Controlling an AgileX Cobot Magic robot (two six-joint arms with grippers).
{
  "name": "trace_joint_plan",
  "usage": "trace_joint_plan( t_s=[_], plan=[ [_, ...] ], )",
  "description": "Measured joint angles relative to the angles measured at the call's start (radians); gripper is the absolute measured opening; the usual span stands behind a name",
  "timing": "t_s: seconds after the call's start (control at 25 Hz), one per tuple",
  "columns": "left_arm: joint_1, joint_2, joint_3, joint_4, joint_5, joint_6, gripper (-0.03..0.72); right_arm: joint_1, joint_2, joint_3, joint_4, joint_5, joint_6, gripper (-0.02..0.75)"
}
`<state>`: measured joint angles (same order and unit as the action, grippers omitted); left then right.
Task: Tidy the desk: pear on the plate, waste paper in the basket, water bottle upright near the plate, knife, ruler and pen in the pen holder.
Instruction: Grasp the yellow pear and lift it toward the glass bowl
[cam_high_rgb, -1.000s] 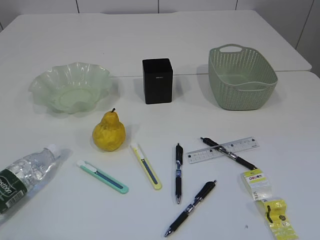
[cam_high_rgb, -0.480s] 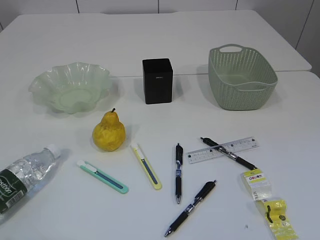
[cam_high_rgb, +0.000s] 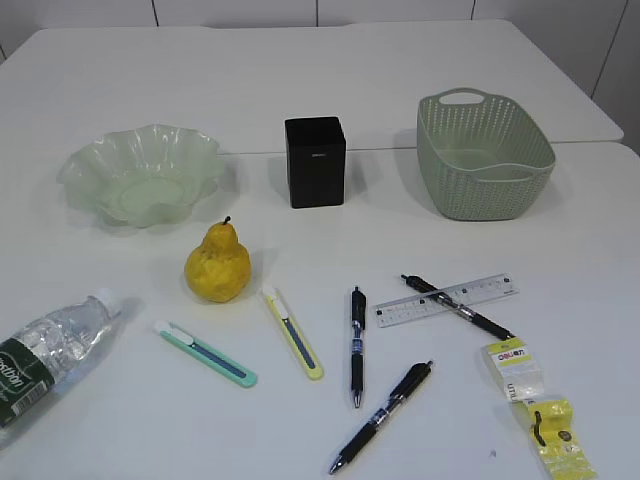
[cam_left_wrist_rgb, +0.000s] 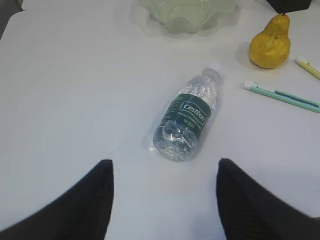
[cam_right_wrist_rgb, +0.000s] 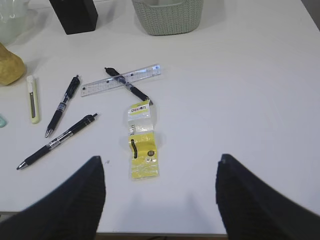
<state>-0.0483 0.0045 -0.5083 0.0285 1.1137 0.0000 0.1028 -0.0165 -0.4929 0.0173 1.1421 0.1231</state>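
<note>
White tabletop carries everything, all of it still scattered. At the far left sits the pale green plate, bare, with the yellow pear standing on the surface just near of it. At the far middle stands the black pen holder, and to its right the green basket. The water bottle lies on its side at the near left, its white cap pointing toward the plate. A teal knife and a yellow knife lie near the pear, right of the bottle. Two black pens rest at the near middle; a third pen lies across the clear ruler. The waste paper lies flat at the near right. The left pincer hangs spread wide short of the bottle, holding nothing. The right pincer is likewise spread wide and empty, short of the paper.
</note>
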Motion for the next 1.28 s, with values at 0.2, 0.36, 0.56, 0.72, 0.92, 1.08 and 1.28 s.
trace_joint_plan(
  t_s=[0.2,0.36,0.56,0.72,0.92,1.08,1.28],
  plan=[
    [0.000,0.000,0.000,0.000,0.000,0.000,0.455,0.000,0.000,0.000,0.000,0.000,0.000,0.540],
    [0.000,0.000,0.000,-0.002,0.000,0.000,0.455,0.000,0.000,0.000,0.000,0.000,0.000,0.540],
    [0.000,0.000,0.000,-0.002,0.000,0.000,0.455,0.000,0.000,0.000,0.000,0.000,0.000,0.541],
    [-0.005,0.000,0.000,-0.002,0.000,0.000,0.455,0.000,0.000,0.000,0.000,0.000,0.000,0.540],
    [-0.011,0.000,0.000,-0.002,0.000,0.000,0.456,0.000,0.000,0.000,0.000,0.000,0.000,0.540],
    [-0.011,0.000,0.000,-0.004,0.000,0.000,0.455,0.000,0.000,0.000,0.000,0.000,0.000,0.541],
    [-0.011,0.000,0.000,-0.004,0.000,0.000,0.455,0.000,0.000,0.000,0.000,0.000,0.000,0.540]
  ],
)
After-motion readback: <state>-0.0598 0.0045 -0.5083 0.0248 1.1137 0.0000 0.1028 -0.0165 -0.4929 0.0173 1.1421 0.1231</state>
